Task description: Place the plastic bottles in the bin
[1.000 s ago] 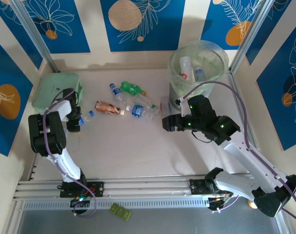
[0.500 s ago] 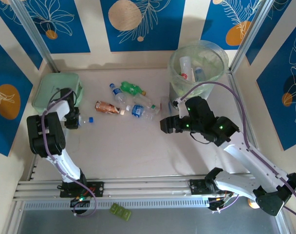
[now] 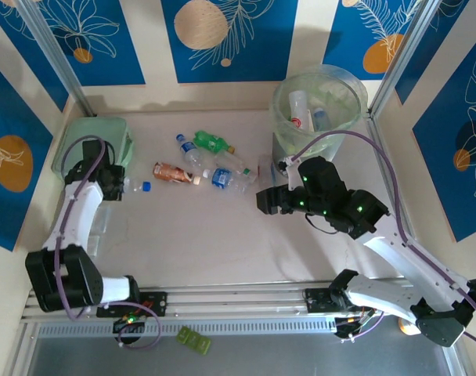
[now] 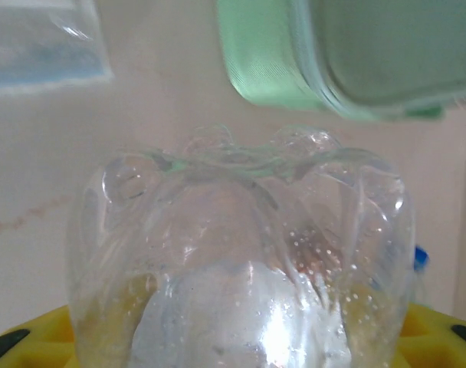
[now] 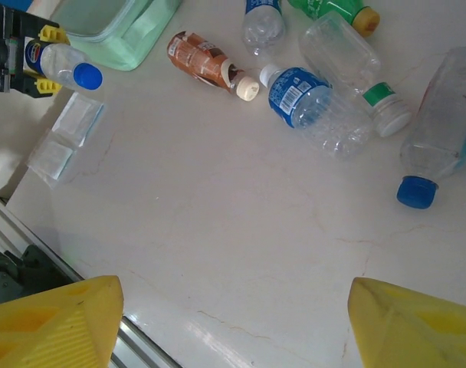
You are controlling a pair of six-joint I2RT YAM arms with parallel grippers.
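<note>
My left gripper point(image 3: 119, 186) is shut on a clear bottle point(image 3: 136, 186) with a blue cap, at the table's left next to the green box. Its ribbed base point(image 4: 241, 245) bulges up between my yellow fingers point(image 4: 41, 333). The right wrist view shows the same bottle point(image 5: 64, 65) in the left gripper point(image 5: 22, 54). Several loose bottles lie mid-table: brown-labelled point(image 3: 171, 171) point(image 5: 202, 57), blue-labelled point(image 3: 221, 178) point(image 5: 310, 103), green point(image 3: 209, 142), and clear ones point(image 3: 236, 163) point(image 5: 440, 130). My right gripper point(image 3: 263, 200) point(image 5: 233, 322) hovers open over bare table. The bin point(image 3: 279, 102) stands at the back right with bottles inside.
The flat pale-green lidded box point(image 3: 89, 141) point(image 4: 371, 54) point(image 5: 118, 23) sits at the back left, just beyond my left gripper. Clear plastic packets point(image 5: 64, 134) point(image 4: 41, 46) lie on the table near it. Walls close in on both sides.
The left gripper has shut on the blue-capped bottle, and the left arm's elbow has swung down toward the near edge. The right arm has barely shifted.
</note>
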